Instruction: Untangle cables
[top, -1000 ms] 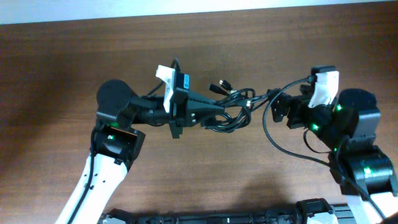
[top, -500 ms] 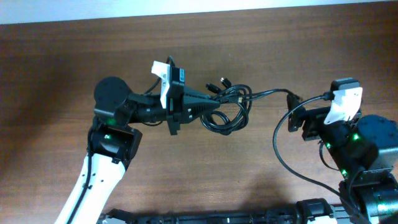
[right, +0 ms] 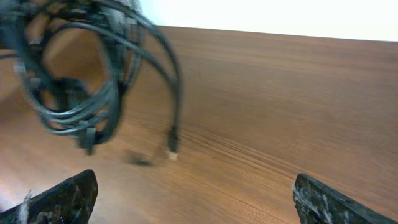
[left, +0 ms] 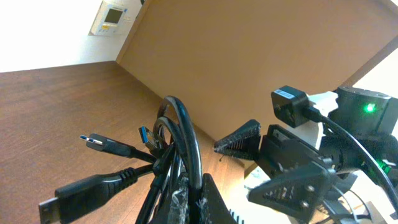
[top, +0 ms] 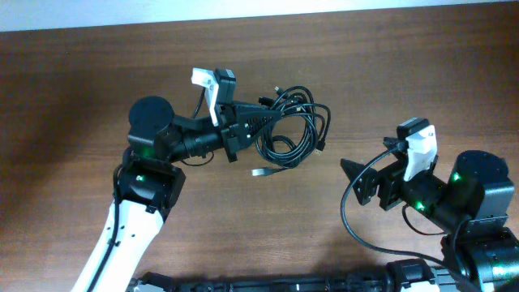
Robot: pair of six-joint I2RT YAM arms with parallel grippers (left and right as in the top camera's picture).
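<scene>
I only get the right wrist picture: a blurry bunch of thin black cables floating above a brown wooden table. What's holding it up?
Observer: The left pincer, shut on the bunch of thin black cables; the overhead view shows it.
Operator: Is the other pincer touching them?
Observer: No. Seen from overhead, the right pincer is open and apart from the bunch, with bare brown wooden table between.
Operator: Any plugs I can't make out?
Observer: The left wrist view shows several, including a blue-tipped plug.
</scene>
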